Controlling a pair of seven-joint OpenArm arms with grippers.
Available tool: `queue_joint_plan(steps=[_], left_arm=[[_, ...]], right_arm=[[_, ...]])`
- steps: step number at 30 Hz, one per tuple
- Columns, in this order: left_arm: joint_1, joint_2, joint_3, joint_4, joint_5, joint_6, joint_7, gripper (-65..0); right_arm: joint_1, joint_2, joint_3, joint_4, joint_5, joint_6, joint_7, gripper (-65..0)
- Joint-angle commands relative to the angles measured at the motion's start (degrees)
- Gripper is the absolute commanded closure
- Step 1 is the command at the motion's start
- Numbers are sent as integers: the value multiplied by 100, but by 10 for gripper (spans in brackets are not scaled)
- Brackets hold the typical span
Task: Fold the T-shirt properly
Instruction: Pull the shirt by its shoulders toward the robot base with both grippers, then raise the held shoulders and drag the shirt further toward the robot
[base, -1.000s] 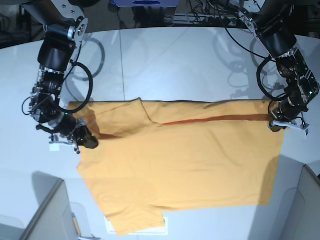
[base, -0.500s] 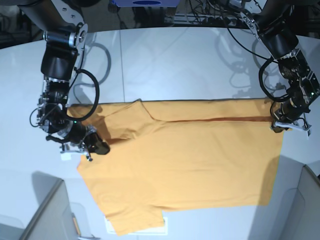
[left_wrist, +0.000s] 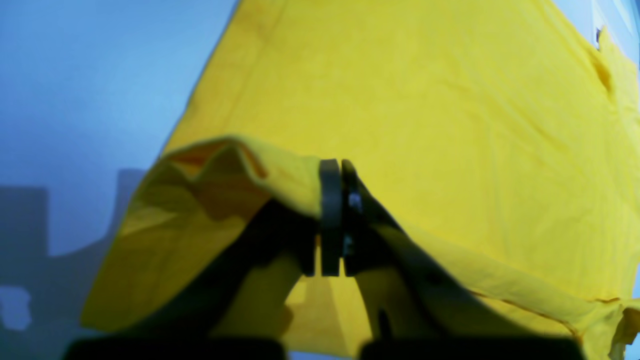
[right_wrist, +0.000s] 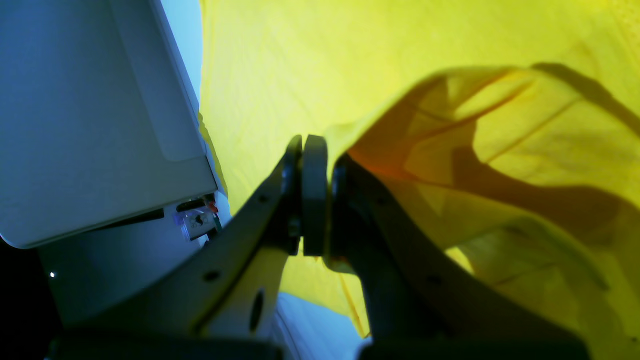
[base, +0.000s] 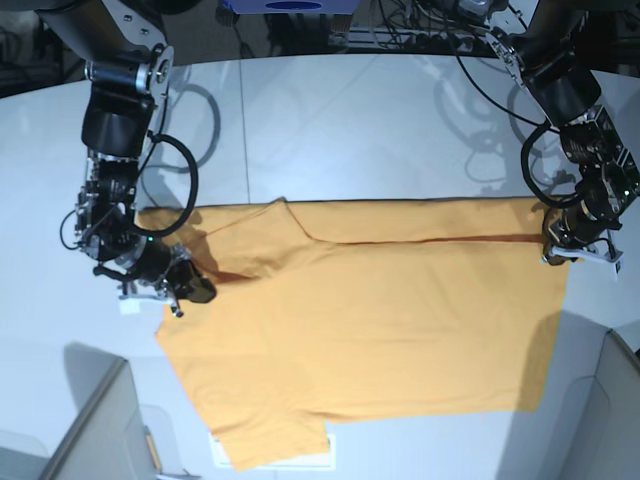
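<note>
A white tabletop (base: 330, 130) carries an orange-yellow T-shirt (base: 370, 330), spread flat across its middle, with dark cables and equipment behind. At the shirt's left edge, the right tool (base: 185, 288) is clamped on a lifted fold of cloth. At the shirt's upper right corner, the left tool (base: 560, 240) pinches the fabric, its jaws pressed together on the hem.
</note>
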Motion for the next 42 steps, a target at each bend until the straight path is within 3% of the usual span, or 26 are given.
queue_joint_plan(steps=[1,5,9,10,15,18,20,24,28,31,34,36,38,40,42], left_arm=[[-115,-148,1,96,-86,-43,-89,0],[-194,-183,9,79,-86,-43,-89,0],[-194,-183,-17,88,-86,-43,-89,0],[-194,-183,-17,96,-86,-43,-89,-59],[-300,-183,-34,79,-86,-43,-98,-395],[-352,-192,-43,114,-86,-43,-98,-522],[-309,-236,-43,219,-130,-52,-98,-558],[96,-236,-122,782,-147,-78,-89,-561],[641,-78,-984,1485,-156,-96,-63,-561],[1063,28,-1459,1925,-156,-492,-45,-543],[1687,28,-1327,2197,-139,-958,-98,-461],[1951,45,-1371,2241,-147,-1142,-221,-375],[2056,177,-1555,2197,-147,-1221,-344,-303],[2065,344,-1845,2197,-147,-1221,-371,-244],[2065,406,-1995,2189,-147,-1186,-362,-229]], right_arm=[[165,44,4,92,115,69,5,0],[157,44,-5,92,115,51,5,-8],[51,44,39,118,115,51,40,-243],[25,53,48,118,115,51,49,-272],[-353,185,57,725,132,51,313,-281],[-775,185,57,1455,141,51,629,-284],[-1030,185,57,1938,141,51,752,-281],[-1786,141,312,2896,150,42,1148,-278],[-2516,-114,646,3512,150,42,1350,-278],[-3026,-316,822,3925,132,42,1359,-278],[-3439,-536,945,4136,124,-28,1368,-278],[-3588,-633,945,4145,124,-415,1368,-284],[-3650,-668,918,4101,124,-687,1376,-287],[-3641,-668,910,3916,124,-705,1385,-287],[-3483,-668,936,3644,124,-723,1394,-287]])
